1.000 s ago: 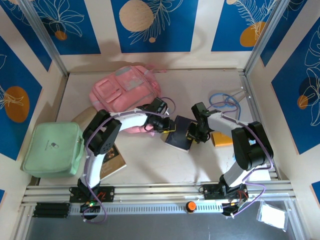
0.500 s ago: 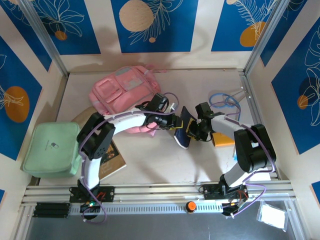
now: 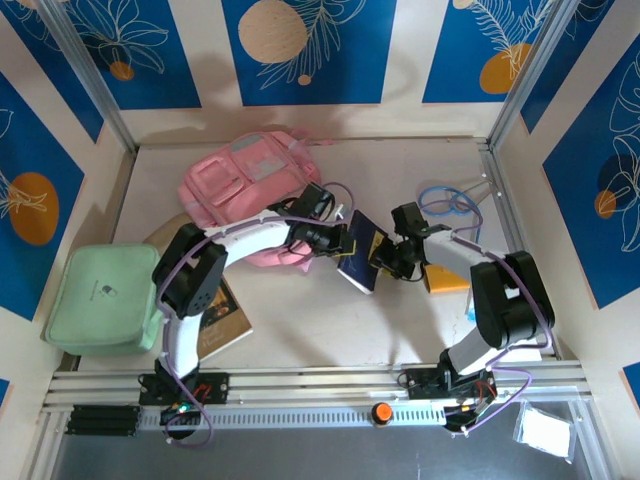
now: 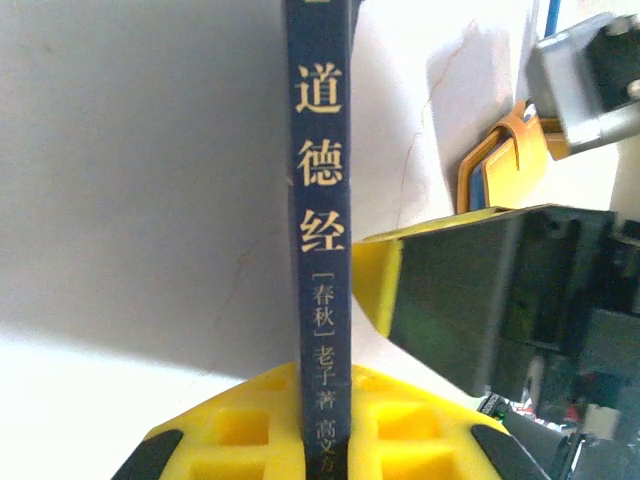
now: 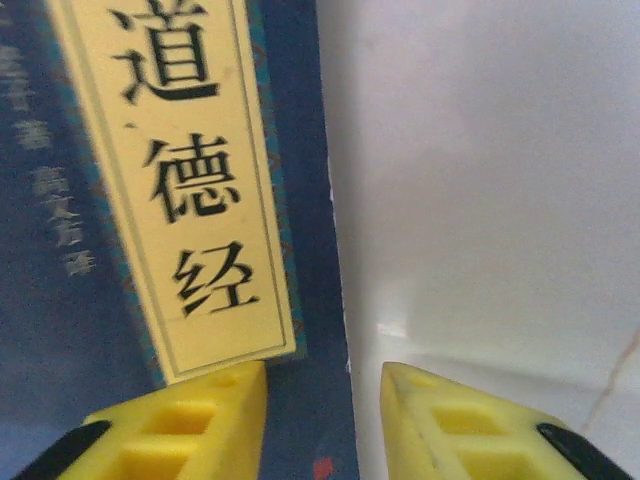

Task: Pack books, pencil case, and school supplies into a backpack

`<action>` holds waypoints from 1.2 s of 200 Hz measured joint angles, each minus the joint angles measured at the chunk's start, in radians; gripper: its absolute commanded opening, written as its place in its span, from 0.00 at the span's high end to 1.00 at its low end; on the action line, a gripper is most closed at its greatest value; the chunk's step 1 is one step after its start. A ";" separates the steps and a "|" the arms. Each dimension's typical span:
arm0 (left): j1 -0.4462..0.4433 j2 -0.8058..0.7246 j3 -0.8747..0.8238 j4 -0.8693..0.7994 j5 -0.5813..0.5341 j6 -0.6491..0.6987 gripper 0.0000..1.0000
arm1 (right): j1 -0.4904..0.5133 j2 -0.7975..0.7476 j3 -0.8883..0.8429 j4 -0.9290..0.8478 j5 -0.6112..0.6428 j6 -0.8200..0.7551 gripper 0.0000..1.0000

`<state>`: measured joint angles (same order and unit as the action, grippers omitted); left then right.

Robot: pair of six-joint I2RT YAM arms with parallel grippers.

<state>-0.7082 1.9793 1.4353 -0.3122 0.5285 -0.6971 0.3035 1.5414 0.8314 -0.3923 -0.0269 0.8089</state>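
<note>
A dark navy book [image 3: 360,258] with a pale title label stands tilted on edge above the table, right of the pink backpack [image 3: 245,180]. My left gripper [image 3: 340,245] is shut on it; in the left wrist view its spine [image 4: 320,200] runs up from between my yellow fingers [image 4: 250,430]. My right gripper [image 3: 383,262] is open at the book's other side. In the right wrist view the cover [image 5: 180,200] and its edge lie between the two spread fingertips [image 5: 460,425] with a gap. A tan pencil case [image 3: 163,233] peeks out left of the backpack.
A mint green pouch [image 3: 105,298] lies at the left. A brown book [image 3: 228,322] lies under my left arm. A yellow book [image 3: 445,278] rests beside my right arm, with a blue cable [image 3: 450,205] behind it. Enclosure walls ring the table.
The navy book went from lying flat to standing on edge. My left gripper closed tighter on its spine, and my right gripper opened and let go of it.
</note>
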 measured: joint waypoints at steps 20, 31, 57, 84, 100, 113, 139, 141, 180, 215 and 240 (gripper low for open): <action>0.025 -0.058 -0.021 -0.003 -0.018 0.012 1.00 | 0.000 -0.060 -0.008 0.059 -0.020 0.018 0.40; 0.048 -0.110 -0.047 0.000 -0.031 0.015 1.00 | 0.001 -0.081 -0.008 0.096 -0.035 0.037 0.35; 0.133 -0.282 -0.141 0.044 -0.074 0.010 1.00 | 0.011 -0.085 0.014 0.169 -0.085 0.078 0.28; 0.225 -0.455 -0.256 0.125 -0.129 -0.029 1.00 | 0.044 -0.045 0.083 0.248 -0.140 0.129 0.20; 0.273 -0.532 -0.320 0.175 -0.169 -0.058 1.00 | 0.067 -0.020 0.119 0.314 -0.175 0.164 0.17; 0.301 -0.578 -0.368 0.216 -0.200 -0.088 1.00 | 0.084 0.002 0.139 0.373 -0.203 0.204 0.15; 0.352 -0.640 -0.459 0.306 -0.242 -0.163 1.00 | 0.112 0.051 0.172 0.467 -0.246 0.283 0.14; 0.355 -0.644 -0.465 0.311 -0.245 -0.166 1.00 | 0.114 0.055 0.175 0.474 -0.248 0.286 0.14; 0.416 -0.690 -0.566 0.460 -0.274 -0.286 1.00 | 0.159 0.116 0.230 0.581 -0.294 0.391 0.12; 0.436 -0.701 -0.626 0.610 -0.279 -0.399 1.00 | 0.196 0.158 0.243 0.727 -0.314 0.504 0.11; 0.436 -0.699 -0.638 0.699 -0.279 -0.471 1.00 | 0.224 0.187 0.261 0.807 -0.312 0.573 0.11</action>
<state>-0.2722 1.2800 0.7971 0.3866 0.2497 -1.1679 0.5270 1.7287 1.0920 0.4149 -0.3389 1.3823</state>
